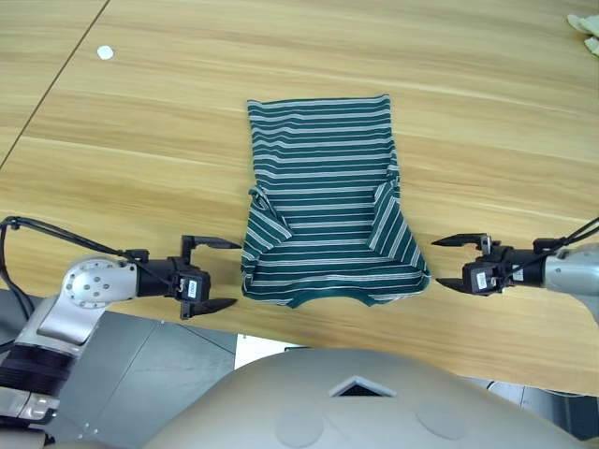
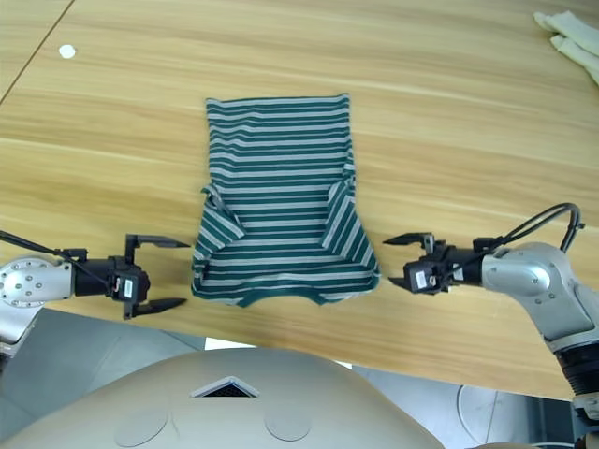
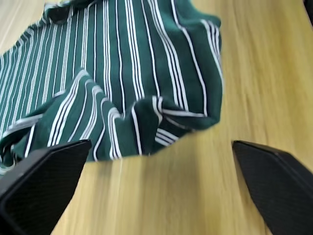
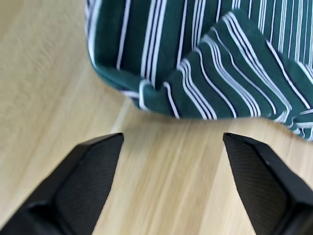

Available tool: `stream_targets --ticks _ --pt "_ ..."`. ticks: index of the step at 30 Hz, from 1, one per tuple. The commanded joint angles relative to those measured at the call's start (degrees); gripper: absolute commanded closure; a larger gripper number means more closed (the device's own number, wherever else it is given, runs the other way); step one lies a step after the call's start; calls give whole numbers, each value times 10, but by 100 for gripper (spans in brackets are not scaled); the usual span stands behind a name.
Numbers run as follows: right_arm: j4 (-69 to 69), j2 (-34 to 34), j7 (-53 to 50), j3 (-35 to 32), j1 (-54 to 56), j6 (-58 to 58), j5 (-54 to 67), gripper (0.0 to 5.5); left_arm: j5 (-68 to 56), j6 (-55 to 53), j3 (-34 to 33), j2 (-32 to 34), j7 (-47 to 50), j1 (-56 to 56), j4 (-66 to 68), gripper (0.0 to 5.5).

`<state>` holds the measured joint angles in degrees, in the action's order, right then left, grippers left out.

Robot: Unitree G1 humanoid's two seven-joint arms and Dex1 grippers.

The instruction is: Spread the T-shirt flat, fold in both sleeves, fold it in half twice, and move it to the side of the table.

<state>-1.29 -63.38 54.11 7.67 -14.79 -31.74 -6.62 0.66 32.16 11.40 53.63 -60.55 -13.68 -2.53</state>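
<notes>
1. Nearest me, the left fingers [image 1: 215,242] are spread wide and hold nothing. They hover over the near edge of the tabletop [image 1: 122,168], just beside the near left corner of the T-shirt [image 1: 323,178] and not touching it.
2. The right fingers [image 1: 463,239] are open less wide but just as empty, just beside the near right corner and clear of the cloth.
3. I judge the first halving fold comes next. The left wrist view shows that corner bunched, so a shallow pinch could take only the top layer and let the rest slip out.
4. Between the arms the T-shirt lies flat, with what looks like the collar end toward me and both sleeves [image 1: 267,223] folded in over the body. If my two arms lift unevenly, those flaps may slide open and skew the fold.
5. Farther off are a small white spot [image 1: 105,52] and a pale cloth [image 1: 585,33], both well apart from the shirt.
</notes>
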Motion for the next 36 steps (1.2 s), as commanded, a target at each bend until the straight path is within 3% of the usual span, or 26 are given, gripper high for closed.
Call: stream_targets --ticks 1,7,10,32,36 --pt "-13 7 16 25 -18 -1 -5 171 28 -4 27 -5 -2 1 15 10" --pt "-41 -3 20 28 -31 -2 12 171 30 0 45 -7 0 10 23 10" --pt "-44 1 20 31 -31 1 10 166 29 2 50 -5 0 13 22 57" --pt "-39 27 16 51 0 18 -6 549 9 15 74 -9 -6 31 26 406" --pt "-42 27 17 54 2 20 -5 550 1 20 77 -7 -13 37 26 479"
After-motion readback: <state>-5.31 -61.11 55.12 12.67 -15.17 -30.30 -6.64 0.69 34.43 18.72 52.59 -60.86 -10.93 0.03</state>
